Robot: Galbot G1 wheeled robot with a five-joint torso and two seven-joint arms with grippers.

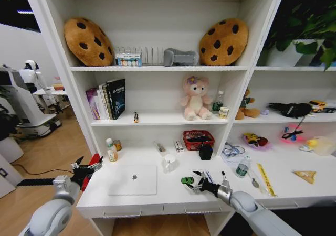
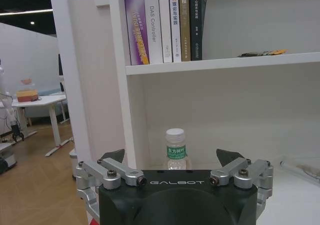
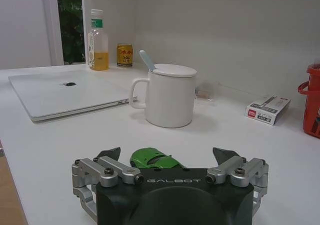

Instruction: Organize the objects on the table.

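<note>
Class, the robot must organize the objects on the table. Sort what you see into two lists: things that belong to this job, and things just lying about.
Belongs to the job:
table
closed laptop
green toy car, just ahead of the open right gripper
green-labelled bottle
white mug

Just lying about:
cookie cushions
pink plush toy
books
open left gripper, off the table's left end

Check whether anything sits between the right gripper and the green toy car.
Nothing visible does. The right gripper hangs open low over the white table, and the green toy car lies directly ahead between its fingers. The lidded white mug and closed laptop stand farther back, beyond the car.
</note>
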